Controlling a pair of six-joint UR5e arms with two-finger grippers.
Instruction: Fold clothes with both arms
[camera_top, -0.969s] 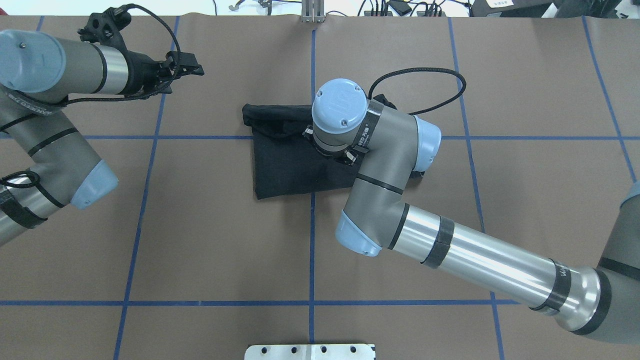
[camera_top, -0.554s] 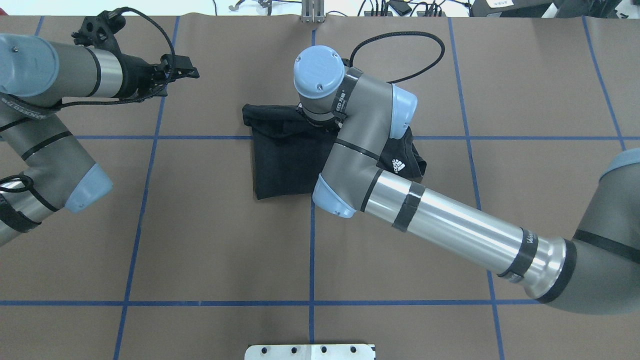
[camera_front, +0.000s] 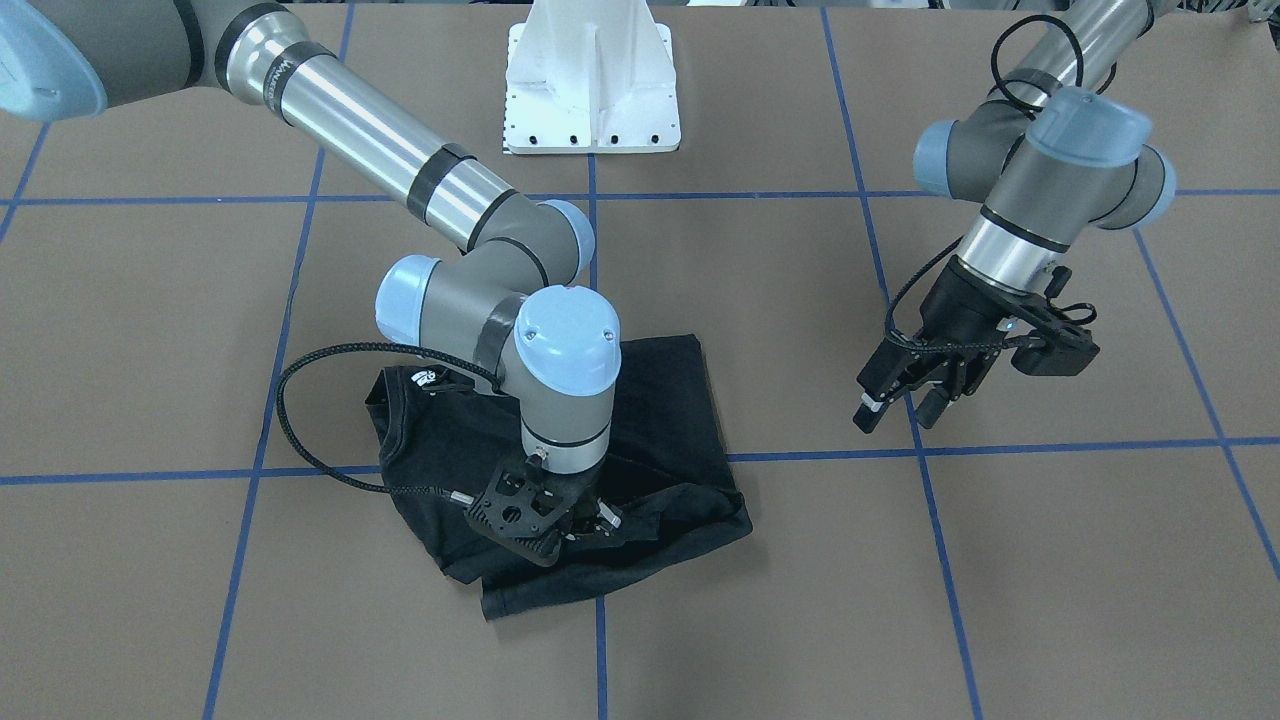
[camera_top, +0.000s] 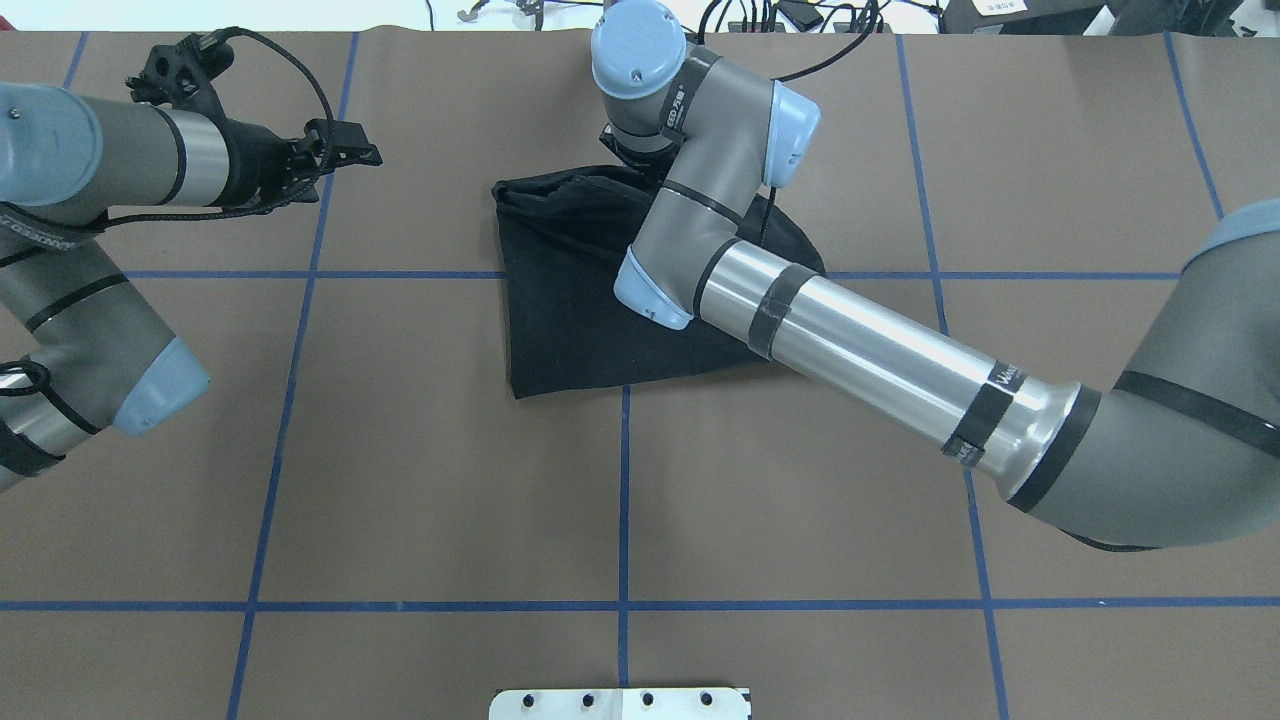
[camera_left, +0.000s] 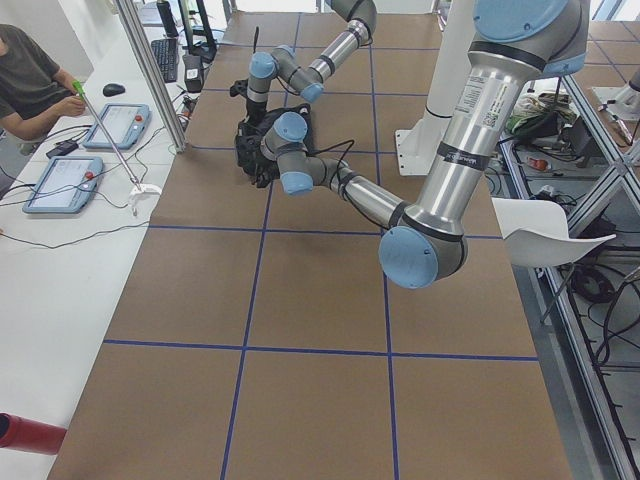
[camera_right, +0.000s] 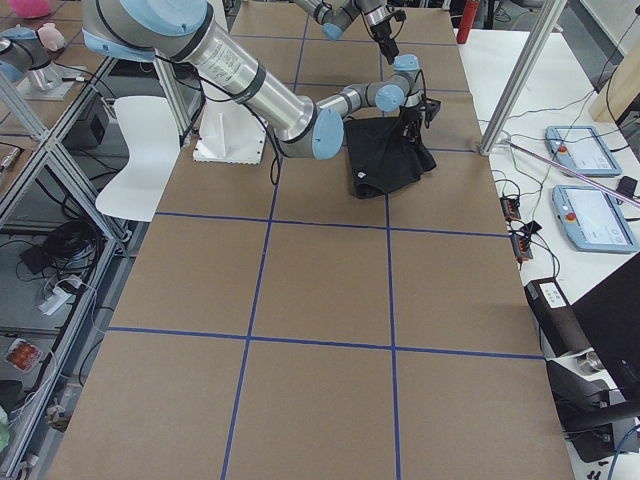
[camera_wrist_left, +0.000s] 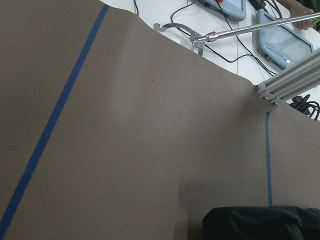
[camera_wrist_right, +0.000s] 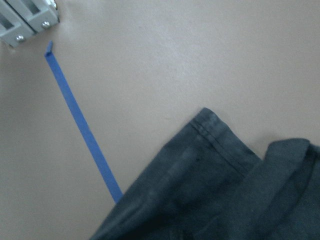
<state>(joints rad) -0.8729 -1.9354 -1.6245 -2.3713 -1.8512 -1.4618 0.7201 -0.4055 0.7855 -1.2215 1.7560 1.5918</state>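
Note:
The black T-shirt (camera_top: 570, 310) lies folded at the table's middle, its far edge bunched (camera_front: 670, 400). Its small white logo (camera_front: 425, 378) shows on the side toward the robot's right. My right gripper (camera_front: 575, 520) is low at the shirt's far edge, shut on a ridge of cloth that rises to it. The wrist above hides it in the overhead view. The right wrist view shows a shirt hem (camera_wrist_right: 210, 190) on bare table. My left gripper (camera_front: 898, 410) hangs open and empty above the table, well off to the shirt's side (camera_top: 355, 143). A shirt corner (camera_wrist_left: 260, 222) shows in the left wrist view.
Blue tape lines (camera_top: 624, 500) grid the brown table. The white pedestal base (camera_front: 590, 90) stands at the robot's side. An aluminium post (camera_top: 625, 25) rises at the far edge. A person (camera_left: 25, 80) sits beyond it at a bench with tablets (camera_left: 65, 185).
My right arm has swung toward the table's far edge, drawing the shirt's right part with it, and the logo is now hidden from overhead. The left gripper drifted slightly back to the left.

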